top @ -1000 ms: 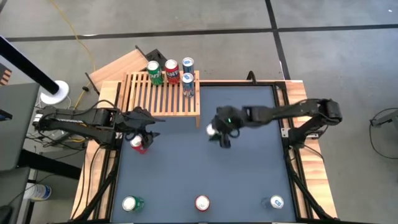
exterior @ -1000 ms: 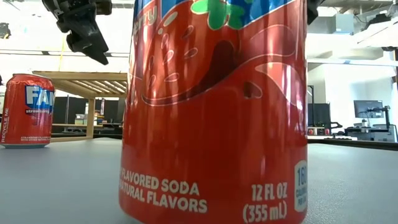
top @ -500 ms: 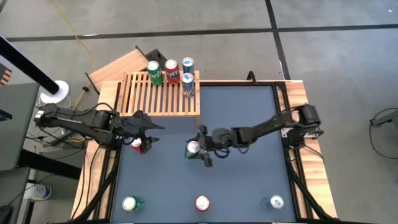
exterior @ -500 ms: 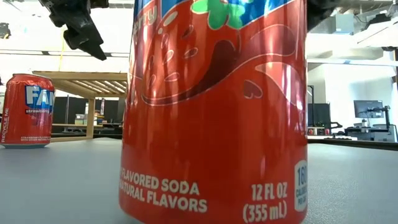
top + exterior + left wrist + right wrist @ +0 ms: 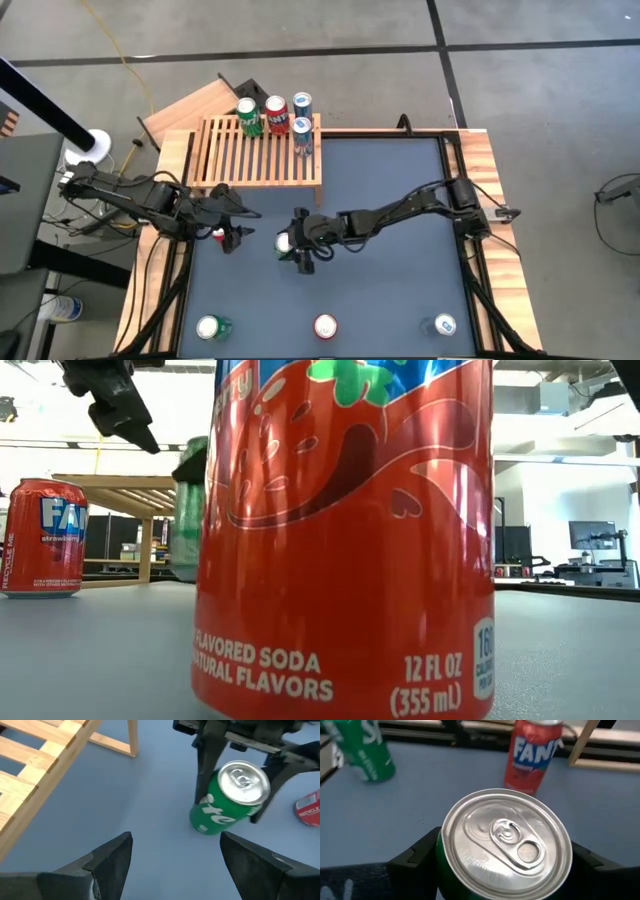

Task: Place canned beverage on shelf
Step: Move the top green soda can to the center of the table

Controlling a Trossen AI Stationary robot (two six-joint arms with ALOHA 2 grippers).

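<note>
Right gripper (image 5: 294,246) out over the middle of the dark grey desk (image 5: 400,290), fingers pinching a green aluminium soda can (image 5: 287,242) by its sides; the wrist view looks straight down on the silver lid between the two dark fingers (image 5: 415,857). From the left wrist the can looks tilted and clear of the desk, so carried rather than resting. Left gripper (image 5: 228,225) just beside it toward the left edge, fingers spread with nothing between them, above a red strawberry soda can (image 5: 217,234) standing on the desk. Low light-wood slatted shelf (image 5: 260,160) sits at the far left part of the desk, near both grippers; four cans already along its far edge (green, red, two blue), most slats bare. Three more cans wait along the near edge, a second green soda can (image 5: 212,327) among them. Judgement: the green can is mid-carry, not yet over the shelf. Risks: the two grippers are close, so a swing toward the shelf may clip the left arm or knock the red can over; a tilted can set down on narrow slats may rock or topple; a low approach could catch the shelf's front rail.
</note>
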